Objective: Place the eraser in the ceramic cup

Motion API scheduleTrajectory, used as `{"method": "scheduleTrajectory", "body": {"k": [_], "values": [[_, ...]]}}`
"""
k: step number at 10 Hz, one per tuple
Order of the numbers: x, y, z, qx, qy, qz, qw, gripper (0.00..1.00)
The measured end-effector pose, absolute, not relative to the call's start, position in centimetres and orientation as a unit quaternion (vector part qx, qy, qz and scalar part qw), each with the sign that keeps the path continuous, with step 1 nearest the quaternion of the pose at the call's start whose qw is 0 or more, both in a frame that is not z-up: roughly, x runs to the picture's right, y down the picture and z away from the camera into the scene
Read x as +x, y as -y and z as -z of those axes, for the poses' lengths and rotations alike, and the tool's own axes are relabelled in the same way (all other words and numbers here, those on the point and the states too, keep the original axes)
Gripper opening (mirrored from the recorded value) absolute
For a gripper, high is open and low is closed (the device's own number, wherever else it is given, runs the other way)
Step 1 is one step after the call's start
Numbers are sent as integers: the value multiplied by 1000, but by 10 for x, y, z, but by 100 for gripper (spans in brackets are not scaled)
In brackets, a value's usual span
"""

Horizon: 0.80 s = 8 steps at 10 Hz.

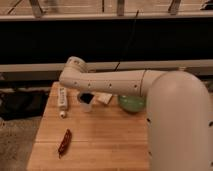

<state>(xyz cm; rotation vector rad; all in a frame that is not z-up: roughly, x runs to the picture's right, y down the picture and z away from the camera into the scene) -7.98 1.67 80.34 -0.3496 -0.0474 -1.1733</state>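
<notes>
The ceramic cup (85,105) is small and pale with a dark inside. It stands on the wooden table (100,145) just below my arm (107,81), which reaches across from the right. My gripper (86,96) shows only as a dark shape right over the cup's mouth, mostly hidden under the arm. A pale flat block (105,98), perhaps the eraser, lies on the table just right of the cup. I cannot tell whether the gripper holds anything.
A green bowl (131,104) sits right of the pale block, partly behind my arm. A long white object (62,98) lies left of the cup. A red chili-like item (64,142) lies near the table's front left. A dark panel runs behind the table.
</notes>
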Motion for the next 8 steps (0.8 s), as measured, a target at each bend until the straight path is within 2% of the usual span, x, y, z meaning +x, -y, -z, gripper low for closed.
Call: {"method": "scheduleTrajectory", "body": {"k": [8], "values": [[-80, -16, -807, -159, 21, 555, 816, 13]]}}
